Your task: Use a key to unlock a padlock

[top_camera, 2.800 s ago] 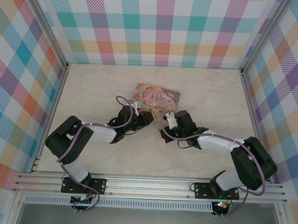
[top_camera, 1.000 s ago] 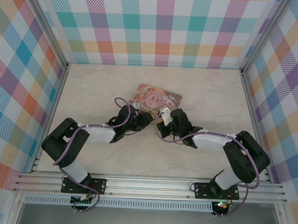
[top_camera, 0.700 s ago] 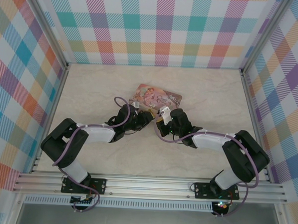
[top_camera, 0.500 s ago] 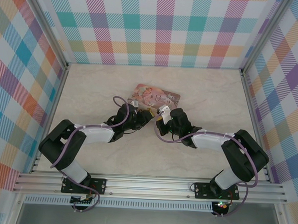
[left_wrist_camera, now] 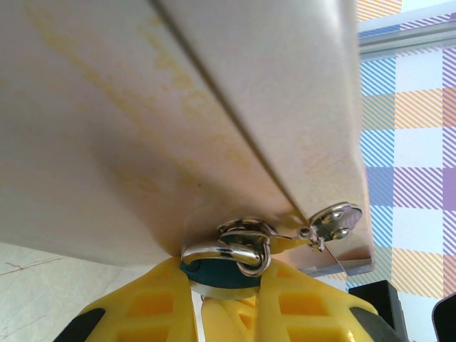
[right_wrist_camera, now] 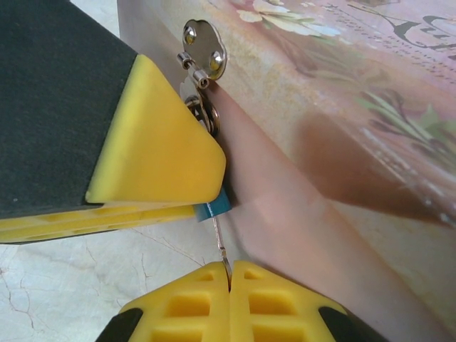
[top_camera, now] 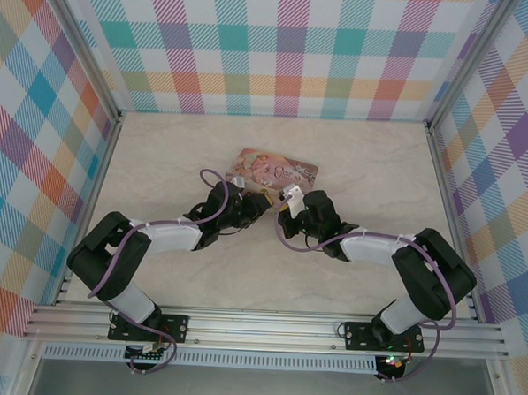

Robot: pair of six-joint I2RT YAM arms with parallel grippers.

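The small blue padlock (left_wrist_camera: 216, 275) is pinched between my left gripper's (left_wrist_camera: 221, 285) yellow fingers. Its silvery shackle (left_wrist_camera: 229, 249) is hooked through the clasp on the pink tin's (left_wrist_camera: 178, 107) side wall. In the right wrist view, a corner of the blue padlock (right_wrist_camera: 214, 206) pokes out under the left gripper's finger (right_wrist_camera: 160, 153). My right gripper (right_wrist_camera: 230, 274) is shut on the thin key (right_wrist_camera: 221, 251), whose blade reaches up to the padlock's underside. From above, the left gripper (top_camera: 256, 204) and right gripper (top_camera: 283, 213) meet at the pink tin's (top_camera: 274, 170) near edge.
The tin's round hasp plate (right_wrist_camera: 203, 50) sits just above the padlock. The illustrated lid (right_wrist_camera: 356, 64) slopes away to the right. Marble tabletop (top_camera: 354, 167) stretches around the tin, and plaid walls close in the back and both sides.
The right gripper has come left and forward to the tin's near edge beside the left gripper. The tin has slid slightly left. Little has moved in the last half second.
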